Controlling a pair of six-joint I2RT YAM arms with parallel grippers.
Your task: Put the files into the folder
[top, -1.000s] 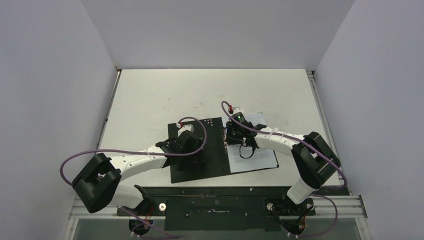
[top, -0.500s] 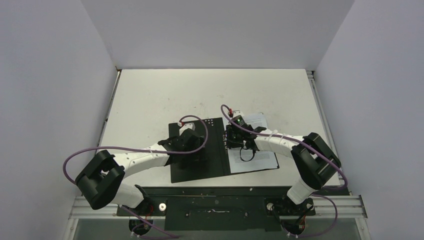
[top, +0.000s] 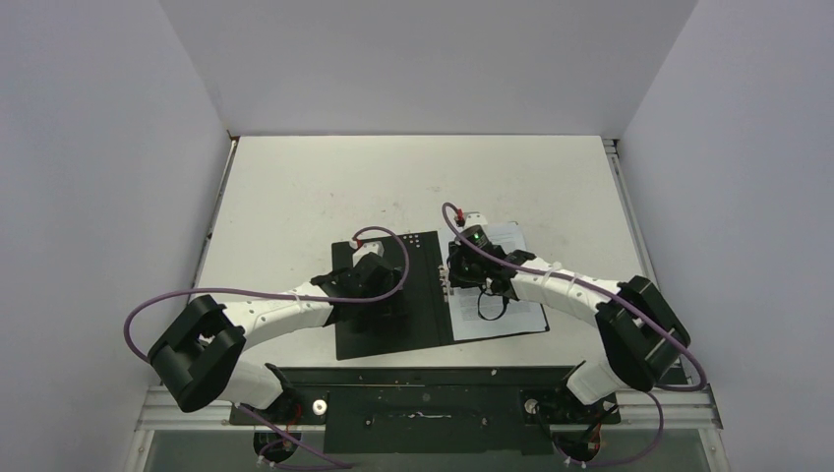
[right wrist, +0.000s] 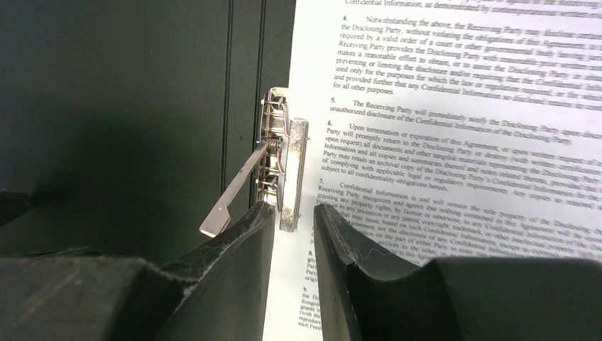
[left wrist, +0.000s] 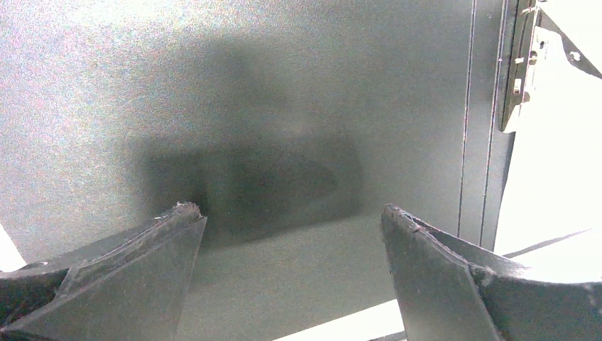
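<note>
Black folder (top: 379, 334) lies open on the worktop (top: 325, 187). The left hand (left wrist: 291, 213), fingers spread wide, sits low over its left half, probably to stop it sliding. White files (top: 516, 317) rest on the right half, their left edge at the metal clip (right wrist: 284, 135) by the spine. The right hand (right wrist: 294, 213) has its fingers drawn close astride the clip's near end, but I cannot tell whether it grips. The clip's lever (right wrist: 234, 195) stands raised, seemingly to let paper under.
</note>
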